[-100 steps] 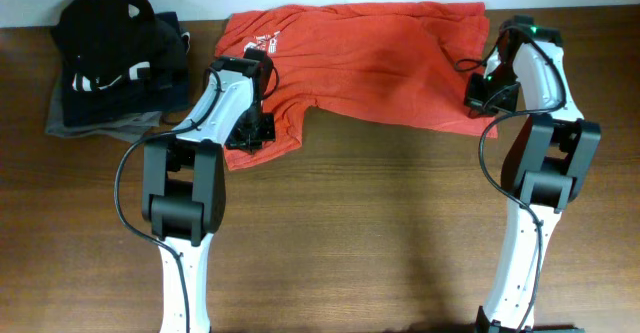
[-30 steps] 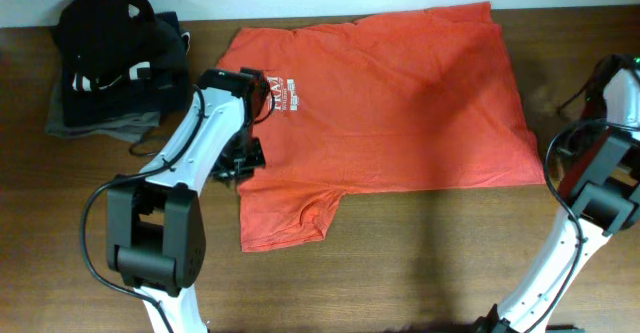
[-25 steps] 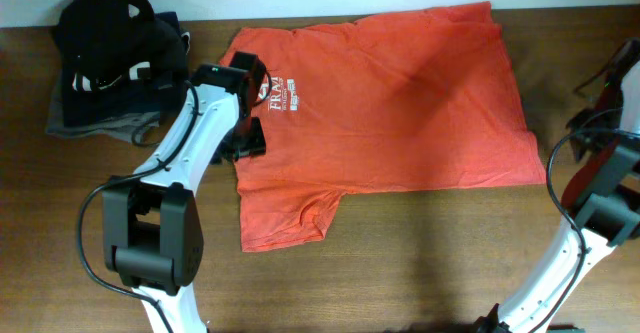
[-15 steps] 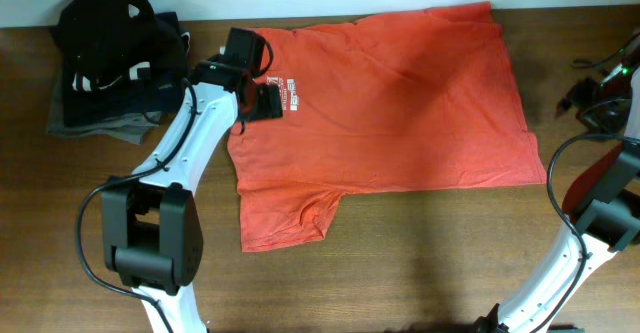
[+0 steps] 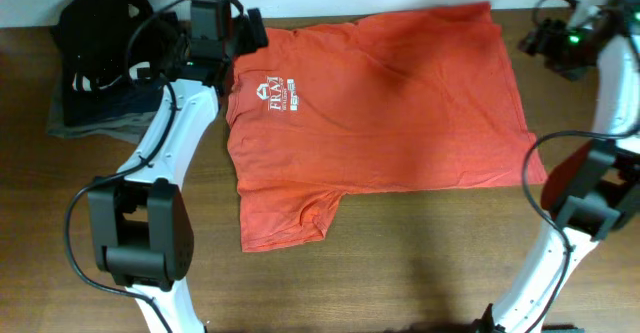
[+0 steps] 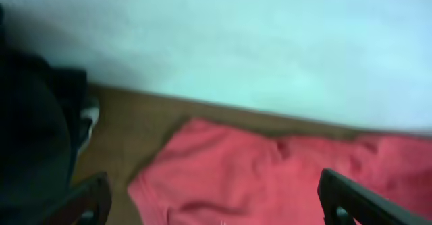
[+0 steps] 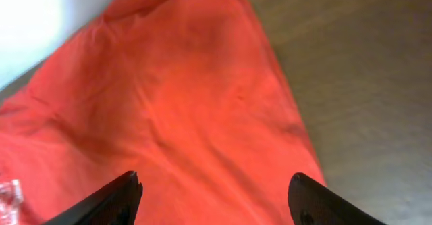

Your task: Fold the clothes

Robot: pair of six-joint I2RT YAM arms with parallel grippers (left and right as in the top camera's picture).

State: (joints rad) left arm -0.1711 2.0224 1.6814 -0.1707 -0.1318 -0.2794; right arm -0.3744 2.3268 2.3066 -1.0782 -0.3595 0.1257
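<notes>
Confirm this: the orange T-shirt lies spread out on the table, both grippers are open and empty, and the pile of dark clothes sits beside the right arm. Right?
Not quite. The overhead view shows the pile of dark clothes beside the left arm, not the right. The rest holds: orange T-shirt spread out, left gripper and right gripper open and empty.

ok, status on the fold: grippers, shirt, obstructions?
Left gripper, right gripper open, empty. Orange-red cotton T-shirt spread flat, unfolded, logo up. Dark folded garment pile beside it, not overlapping.
</notes>
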